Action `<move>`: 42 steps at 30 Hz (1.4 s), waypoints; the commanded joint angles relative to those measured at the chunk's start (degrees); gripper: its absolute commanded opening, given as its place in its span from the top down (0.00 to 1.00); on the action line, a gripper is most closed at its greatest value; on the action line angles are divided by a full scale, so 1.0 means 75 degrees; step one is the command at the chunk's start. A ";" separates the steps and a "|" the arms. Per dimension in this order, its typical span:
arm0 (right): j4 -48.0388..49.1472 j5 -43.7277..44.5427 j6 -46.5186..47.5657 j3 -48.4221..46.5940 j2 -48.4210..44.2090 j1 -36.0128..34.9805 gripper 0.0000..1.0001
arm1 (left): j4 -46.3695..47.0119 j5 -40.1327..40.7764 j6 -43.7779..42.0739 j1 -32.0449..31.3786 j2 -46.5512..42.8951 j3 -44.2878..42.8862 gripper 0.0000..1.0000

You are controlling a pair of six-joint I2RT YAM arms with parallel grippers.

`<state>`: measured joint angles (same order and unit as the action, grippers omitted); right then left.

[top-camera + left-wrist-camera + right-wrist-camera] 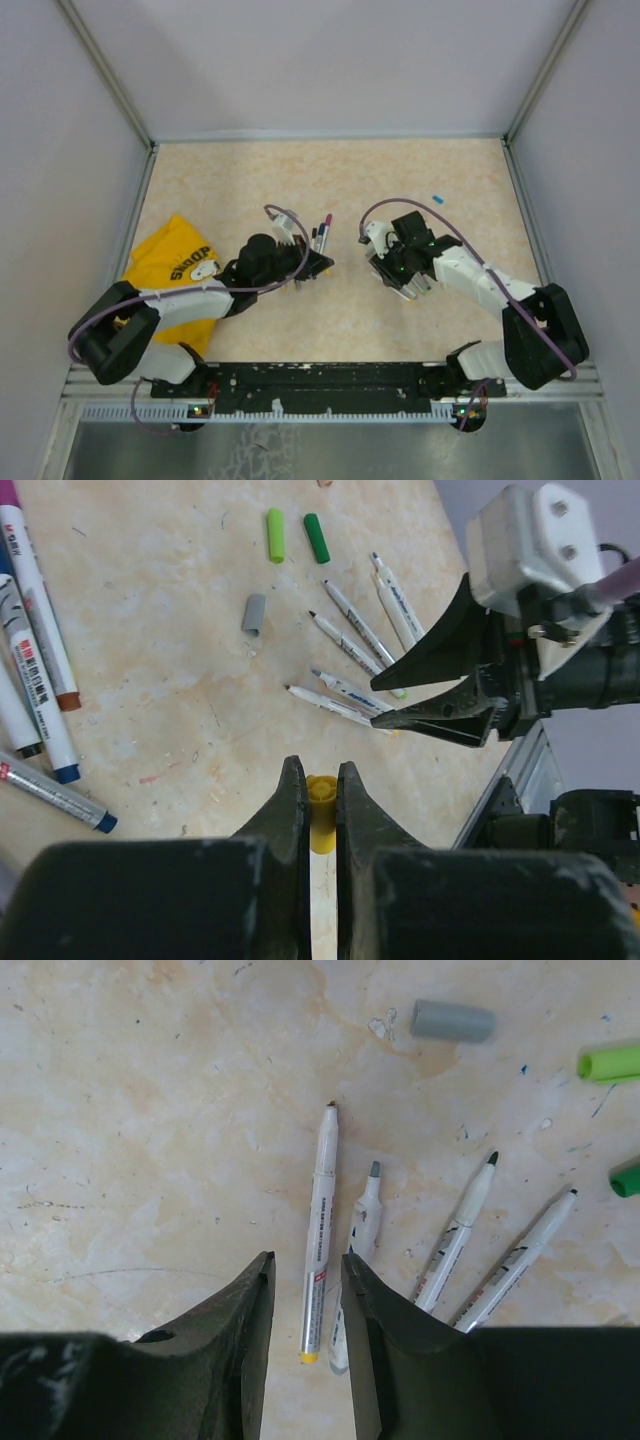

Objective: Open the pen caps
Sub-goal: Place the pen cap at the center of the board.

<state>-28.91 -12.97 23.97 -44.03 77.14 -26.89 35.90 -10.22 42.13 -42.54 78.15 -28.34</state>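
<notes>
Beside uncapped pens (320, 1230) and a grey cap (254, 613), left pincer (320, 770) pinches yellow cap (320, 805); right pincer (306, 1257) spread.

Soft, even light from above fills every view; the beige tabletop (330, 180) is bright, without glare, and shadows on it are faint. Pens (322, 1210) lying on the tabletop look sharp. The left gripper (320, 768) and right gripper (306, 1258), nearest their lenses, are dark and blurred at the base; the yellow cap (320, 800) pinched in the left stands out brightly.

Beige marbled table (250, 180), uncapped pens (465, 1222), loose caps (453, 1021), yellow cloth (170, 260)
</notes>
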 commanded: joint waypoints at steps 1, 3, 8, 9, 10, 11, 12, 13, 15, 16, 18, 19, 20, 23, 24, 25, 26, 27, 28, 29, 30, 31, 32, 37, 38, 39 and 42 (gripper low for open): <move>0.0045 -0.0151 0.0191 -0.0364 -0.0542 -0.0014 0.67 | -0.1013 0.1044 -0.0561 -0.0536 0.0607 -0.0815 0.99; 0.0040 -0.0153 0.0191 -0.0375 -0.0617 0.0067 0.66 | -0.1394 0.1230 -0.0572 -0.0671 0.0993 -0.1240 0.96; 0.0056 -0.0192 0.0151 -0.0402 -0.0853 0.0341 0.66 | -0.2480 0.1351 -0.0710 -0.0805 0.2144 -0.2421 0.96; 0.0067 -0.0217 0.0139 -0.0399 -0.0905 0.0394 0.66 | -0.2585 0.1365 -0.0784 -0.0816 0.2338 -0.2607 0.96; 0.0085 -0.0217 0.0133 -0.0390 -0.0953 0.0442 0.66 | -0.2682 0.1417 -0.0873 -0.0819 0.2508 -0.2873 0.96; 0.0091 -0.0226 0.0124 -0.0382 -0.0983 0.0480 0.66 | -0.2811 0.1508 -0.0997 -0.0820 0.2694 -0.3104 0.96; 0.0100 -0.0221 0.0121 -0.0389 -0.1008 0.0516 0.66 | -0.3005 0.1640 -0.1139 -0.0820 0.2850 -0.3340 0.96; 0.0104 -0.0218 0.0111 -0.0390 -0.1020 0.0573 0.66 | -0.3268 0.1743 -0.1268 -0.0820 0.2988 -0.3598 0.96; 0.0114 -0.0191 0.0087 -0.0399 -0.1066 0.0656 0.65 | -0.3672 0.1925 -0.1519 -0.0819 0.3295 -0.4029 0.96; 0.0132 -0.0175 0.0070 -0.0399 -0.1090 0.0691 0.65 | -0.3833 0.1989 -0.1616 -0.0820 0.3461 -0.4224 0.96; 0.0156 -0.0122 0.0037 -0.0398 -0.1145 0.0750 0.65 | -0.4142 0.2113 -0.1792 -0.0818 0.3770 -0.4620 0.95; 0.0162 -0.0107 0.0031 -0.0388 -0.1180 0.0785 0.66 | -0.4302 0.2156 -0.1875 -0.0814 0.3929 -0.4799 0.95; 0.0182 -0.0107 0.0017 -0.0381 -0.1207 0.0812 0.65 | -0.4429 0.2188 -0.1953 -0.0816 0.4070 -0.4996 0.94; 0.0207 -0.0120 0.0004 -0.0365 -0.1258 0.0855 0.65 | -0.4572 0.2157 -0.2153 -0.0818 0.4447 -0.5429 0.93; 0.0220 -0.0111 0.0004 -0.0364 -0.1272 0.0866 0.65 | -0.4616 0.2130 -0.2189 -0.0809 0.4591 -0.5554 0.92; 0.0221 -0.0100 0.0004 -0.0364 -0.1271 0.0867 0.65 | -0.4672 0.2109 -0.2214 -0.0808 0.4710 -0.5691 0.92; 0.0221 -0.0109 0.0004 -0.0362 -0.1261 0.0867 0.65 | -0.4744 0.2035 -0.2243 -0.0799 0.4813 -0.5874 0.92; 0.0221 -0.0100 0.0004 -0.0363 -0.1262 0.0870 0.65 | -0.4787 0.1991 -0.2272 -0.0804 0.4909 -0.6000 0.91; 0.0232 -0.0099 0.0004 -0.0362 -0.1262 0.0876 0.65 | -0.4848 0.1970 -0.2293 -0.0802 0.4999 -0.6109 0.91; 0.0233 -0.0099 0.0004 -0.0355 -0.1265 0.0876 0.65 | -0.4913 0.1950 -0.2306 -0.0807 0.5075 -0.6209 0.89; 0.0233 -0.0099 0.0004 -0.0362 -0.1270 0.0879 0.65 | -0.4973 0.1954 -0.2326 -0.0808 0.5133 -0.6271 0.86; 0.0232 -0.0099 0.0004 -0.0353 -0.1282 0.0879 0.65 | -0.5000 0.1974 -0.2338 -0.0808 0.5187 -0.6324 0.82; 0.0228 -0.0099 0.0004 -0.0352 -0.1282 0.0889 0.65 | -0.5026 0.2013 -0.2336 -0.0808 0.5232 -0.6358 0.78; 0.0243 -0.0116 0.0004 -0.0352 -0.1317 0.0901 0.65 | -0.5209 0.2205 -0.2350 -0.0798 0.5328 -0.6486 0.69; 0.0242 -0.0112 0.0004 -0.0352 -0.1321 0.0902 0.65 | -0.5231 0.2240 -0.2348 -0.0796 0.5315 -0.6497 0.67; 0.0238 -0.0121 0.0004 -0.0352 -0.1321 0.0902 0.65 | -0.5233 0.2254 -0.2345 -0.0795 0.5290 -0.6499 0.65; 0.0236 -0.0127 0.0014 -0.0345 -0.1321 0.0914 0.65 | -0.5309 0.2280 -0.2402 -0.0794 0.5153 -0.6499 0.62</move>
<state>-28.95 -14.02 24.23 -44.05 69.01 -20.82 -1.98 5.74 25.34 -48.49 116.92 -75.37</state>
